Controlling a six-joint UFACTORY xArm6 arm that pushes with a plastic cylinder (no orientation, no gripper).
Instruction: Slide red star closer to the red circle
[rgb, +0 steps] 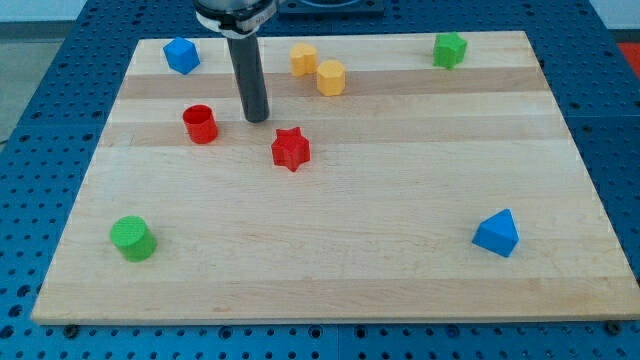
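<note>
The red star lies on the wooden board, left of the middle. The red circle stands to the star's left and a little toward the view's top. My tip rests on the board between them, just above and left of the star and to the right of the red circle. It touches neither block.
A blue block sits at the top left. Two yellow blocks sit at the top middle, right of the rod. A green block is at the top right, a green circle at the bottom left, a blue triangle at the bottom right.
</note>
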